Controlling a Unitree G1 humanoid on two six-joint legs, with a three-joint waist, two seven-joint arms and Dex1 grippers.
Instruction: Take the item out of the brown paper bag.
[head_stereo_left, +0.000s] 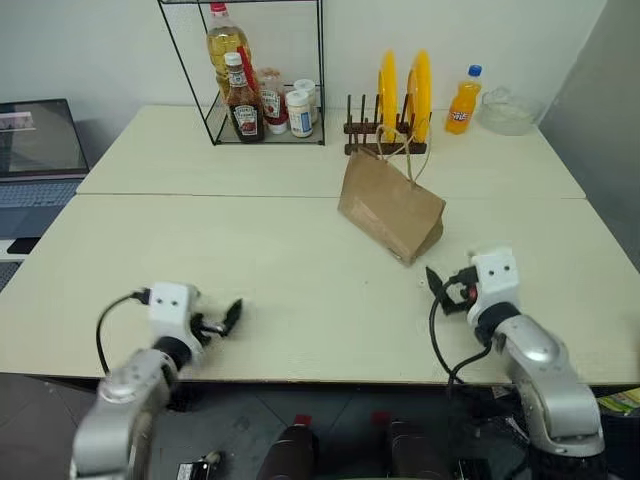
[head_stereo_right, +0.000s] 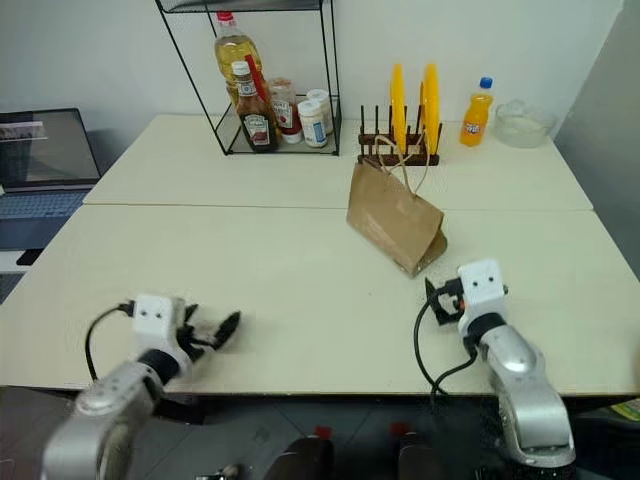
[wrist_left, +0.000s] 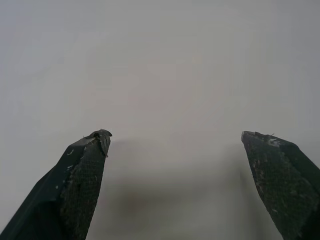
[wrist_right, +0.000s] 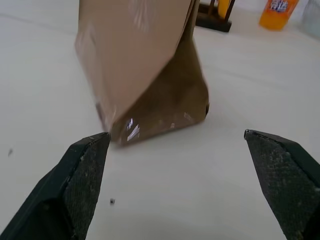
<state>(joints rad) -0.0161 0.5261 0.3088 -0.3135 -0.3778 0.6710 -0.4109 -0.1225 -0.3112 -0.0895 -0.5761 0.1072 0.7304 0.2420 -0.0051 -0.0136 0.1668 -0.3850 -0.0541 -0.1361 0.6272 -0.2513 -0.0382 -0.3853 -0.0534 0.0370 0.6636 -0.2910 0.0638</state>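
The brown paper bag (head_stereo_left: 388, 205) stands near the middle of the pale table, its top pinched narrow and its cord handles (head_stereo_left: 400, 150) rising at the far end. The item is hidden; nothing of it shows outside the bag. My right gripper (head_stereo_left: 445, 288) hovers low over the table a short way in front of the bag's near right corner. It is open and empty, and the right wrist view has the bag (wrist_right: 145, 70) just beyond its fingertips (wrist_right: 90, 155). My left gripper (head_stereo_left: 222, 322) is open and empty near the table's front left, far from the bag.
A wire rack (head_stereo_left: 245, 75) with a ketchup bottle (head_stereo_left: 242, 105) and jars stands at the back. Right of it are a plate rack with yellow plates (head_stereo_left: 403, 95), an orange soda bottle (head_stereo_left: 462, 100) and a glass bowl (head_stereo_left: 508, 112). A laptop (head_stereo_left: 38, 150) sits far left.
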